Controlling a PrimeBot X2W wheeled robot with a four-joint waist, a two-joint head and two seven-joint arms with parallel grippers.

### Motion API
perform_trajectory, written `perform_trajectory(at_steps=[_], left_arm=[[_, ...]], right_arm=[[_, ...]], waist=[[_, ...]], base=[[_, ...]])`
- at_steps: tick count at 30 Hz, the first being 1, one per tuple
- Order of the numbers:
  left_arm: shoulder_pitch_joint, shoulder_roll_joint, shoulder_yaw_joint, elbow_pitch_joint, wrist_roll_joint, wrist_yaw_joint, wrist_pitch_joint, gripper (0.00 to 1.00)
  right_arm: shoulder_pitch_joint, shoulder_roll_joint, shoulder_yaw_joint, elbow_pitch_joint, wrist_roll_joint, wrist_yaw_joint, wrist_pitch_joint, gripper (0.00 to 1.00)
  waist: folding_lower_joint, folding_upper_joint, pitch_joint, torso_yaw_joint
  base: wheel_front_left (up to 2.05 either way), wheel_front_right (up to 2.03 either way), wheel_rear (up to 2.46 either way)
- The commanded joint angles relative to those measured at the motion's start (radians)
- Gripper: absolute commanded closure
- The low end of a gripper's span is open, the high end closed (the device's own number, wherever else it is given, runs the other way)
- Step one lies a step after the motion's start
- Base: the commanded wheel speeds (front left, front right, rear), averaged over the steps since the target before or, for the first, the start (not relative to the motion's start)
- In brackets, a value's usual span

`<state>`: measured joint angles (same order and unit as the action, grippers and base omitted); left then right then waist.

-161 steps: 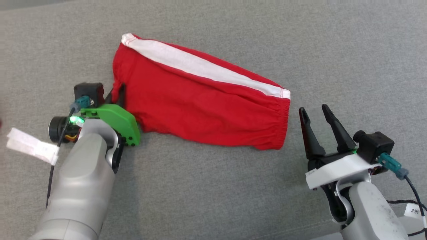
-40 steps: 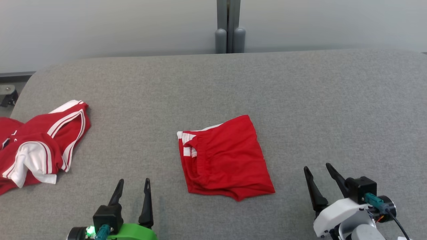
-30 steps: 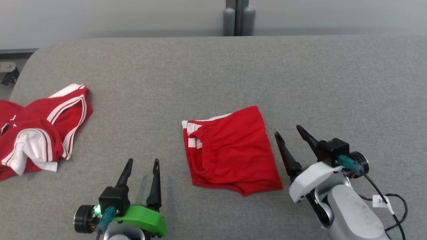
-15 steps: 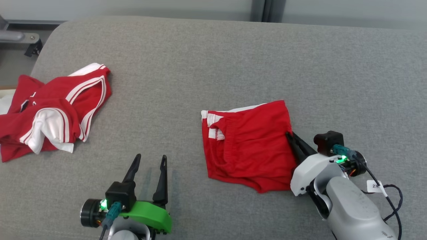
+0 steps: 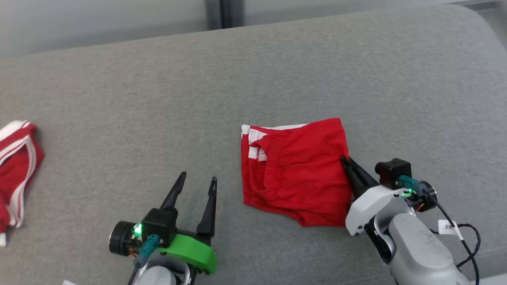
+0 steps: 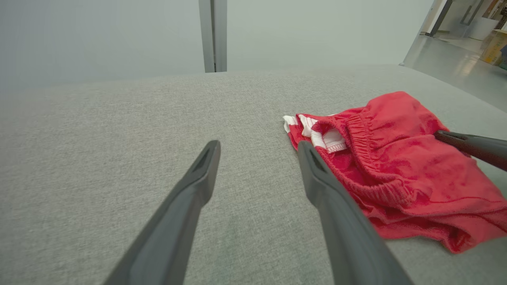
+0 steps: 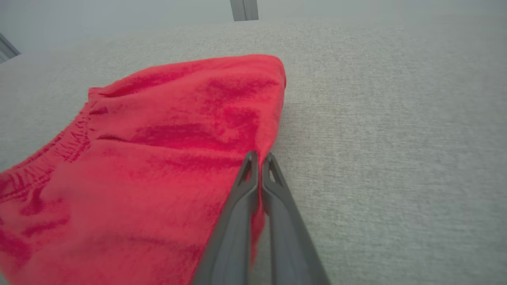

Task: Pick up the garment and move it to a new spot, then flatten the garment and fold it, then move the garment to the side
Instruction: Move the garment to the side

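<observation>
Currently, the folded red garment (image 5: 295,170) is laid flat near the middle of the grey tabletop (image 5: 119,99), with its white-trimmed corner turned toward the robot's left. Its right-hand edge is gripped by the right jaws, which are pressed fully together. In the right wrist view, red cloth is seen caught between the 2 dark fingers (image 7: 235,213), whose tips meet at the fold. The pale right forearm (image 5: 420,253) is angled in from the lower right.

The left jaws are spread wide and nothing is held in them. Their 2 fingers (image 5: 208,208) are pointed away from the robot, just left of the garment and apart from it (clearest in the head view). A second red-and-white garment (image 5: 18,170) is seen at the tabletop's far left edge, well apart from the first.
</observation>
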<state>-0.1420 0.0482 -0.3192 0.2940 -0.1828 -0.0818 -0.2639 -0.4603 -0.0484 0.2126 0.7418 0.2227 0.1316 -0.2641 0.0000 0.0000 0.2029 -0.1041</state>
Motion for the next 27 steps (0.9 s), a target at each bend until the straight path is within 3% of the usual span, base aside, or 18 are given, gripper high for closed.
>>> perform_trajectory(at_steps=[1,6,12,21,27], left_arm=[[-0.015,0.005,-0.004,-0.001,0.004,-0.006,0.000,0.00],[-0.024,0.006,-0.018,0.005,0.004,-0.017,-0.001,0.00],[-0.040,0.006,-0.020,0.012,0.013,-0.021,0.000,0.00],[-0.099,0.016,0.008,0.022,0.068,-0.037,0.000,0.00],[-0.174,0.047,0.017,0.007,0.097,-0.046,-0.001,0.00]], right_arm=[[0.016,-0.004,0.007,-0.008,0.018,-0.002,0.000,1.00],[0.012,-0.004,0.028,-0.020,0.031,-0.002,0.000,1.00],[-0.004,-0.003,0.025,-0.022,0.006,-0.002,0.000,1.00],[-0.145,-0.006,-0.037,0.027,-0.103,-0.002,0.000,1.00],[-0.326,-0.068,-0.138,0.112,-0.218,-0.002,0.000,1.00]], waist=[[0.0000,0.0000,-0.025,-0.247],[0.0000,0.0000,-0.011,-0.349],[0.0000,0.0000,0.022,-0.384],[0.0000,0.0000,0.174,-0.308],[0.0000,0.0000,0.320,-0.232]], base=[[0.00,0.00,0.00],[0.00,0.00,0.00],[0.00,0.00,0.00],[0.00,0.00,0.00],[0.00,0.00,0.00]])
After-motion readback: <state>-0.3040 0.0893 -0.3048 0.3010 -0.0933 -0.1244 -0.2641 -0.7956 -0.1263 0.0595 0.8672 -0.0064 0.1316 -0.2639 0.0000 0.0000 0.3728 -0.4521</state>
